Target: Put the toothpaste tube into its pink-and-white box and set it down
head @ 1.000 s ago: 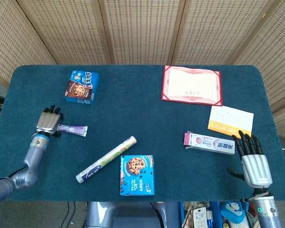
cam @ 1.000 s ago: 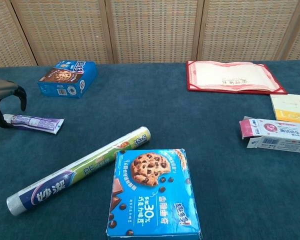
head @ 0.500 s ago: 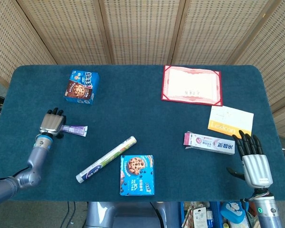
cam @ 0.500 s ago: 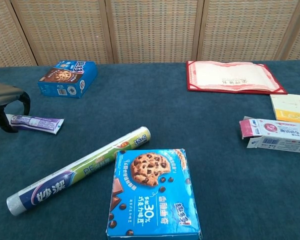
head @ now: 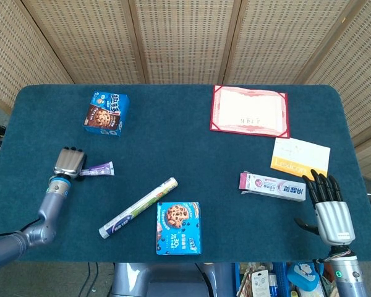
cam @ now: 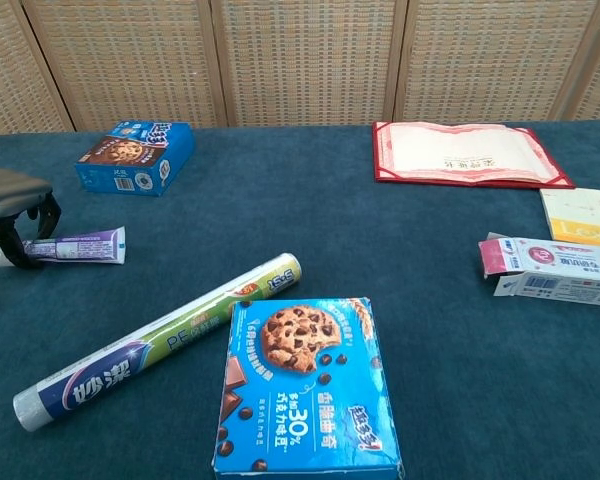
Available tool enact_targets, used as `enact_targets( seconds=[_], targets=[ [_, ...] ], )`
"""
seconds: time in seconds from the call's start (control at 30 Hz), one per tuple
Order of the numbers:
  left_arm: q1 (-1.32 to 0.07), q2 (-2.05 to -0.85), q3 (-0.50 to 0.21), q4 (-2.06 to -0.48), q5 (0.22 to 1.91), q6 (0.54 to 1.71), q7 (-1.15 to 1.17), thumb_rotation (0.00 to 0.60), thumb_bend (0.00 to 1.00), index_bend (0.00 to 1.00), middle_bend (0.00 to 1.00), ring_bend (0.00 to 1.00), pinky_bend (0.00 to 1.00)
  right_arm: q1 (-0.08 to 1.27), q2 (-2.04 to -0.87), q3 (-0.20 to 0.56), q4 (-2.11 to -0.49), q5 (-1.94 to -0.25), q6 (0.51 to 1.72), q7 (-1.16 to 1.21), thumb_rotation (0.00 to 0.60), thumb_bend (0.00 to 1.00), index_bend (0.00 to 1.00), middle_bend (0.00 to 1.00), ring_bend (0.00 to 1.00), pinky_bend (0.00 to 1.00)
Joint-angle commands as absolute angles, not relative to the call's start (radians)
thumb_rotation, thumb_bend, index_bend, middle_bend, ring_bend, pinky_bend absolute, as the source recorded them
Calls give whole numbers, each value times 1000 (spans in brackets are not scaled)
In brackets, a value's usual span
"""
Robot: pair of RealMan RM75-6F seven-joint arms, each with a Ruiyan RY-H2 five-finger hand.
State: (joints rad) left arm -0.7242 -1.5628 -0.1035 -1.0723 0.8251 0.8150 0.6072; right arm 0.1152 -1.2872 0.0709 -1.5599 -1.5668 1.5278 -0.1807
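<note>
Grasping the tube — first step of the task

Left hand (head: pixel 68 162) curled over the purple toothpaste tube (cam: pixel 75 246) at far left; next, lift toward the pink-and-white box (head: pixel 272 185) — right hand (head: pixel 329 207) spread, empty

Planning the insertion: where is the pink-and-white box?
The pink-and-white box lies on the table's right side, just left of the right hand's fingers, near the yellow card.

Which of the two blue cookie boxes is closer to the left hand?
The smaller blue cookie box at the table's far left, just beyond the left hand; the larger box lies front centre.
</note>
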Motion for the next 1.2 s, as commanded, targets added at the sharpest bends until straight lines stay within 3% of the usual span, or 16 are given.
enact_targets(
  seconds=[0.03, 0.77, 1.2],
  targets=[
    [-716, -1579, -108, -1054, 875, 848, 558, 600, 242, 748, 479, 345, 332, 116, -1288, 70, -1560, -1566, 1525, -181, 600, 87, 10, 0, 0, 0],
    [-694, -1590, -117, -1015, 1132, 988, 330, 600, 247, 880, 611, 455, 425, 114, -1286, 70, -1568, -1568, 1529, -177, 600, 87, 10, 0, 0, 0],
    [-691, -1548, -126, -1052, 1226, 1039, 256, 600, 247, 883, 614, 457, 426, 122, -1291, 65, -1581, -1581, 1519, -179, 600, 87, 10, 0, 0, 0]
  ],
)
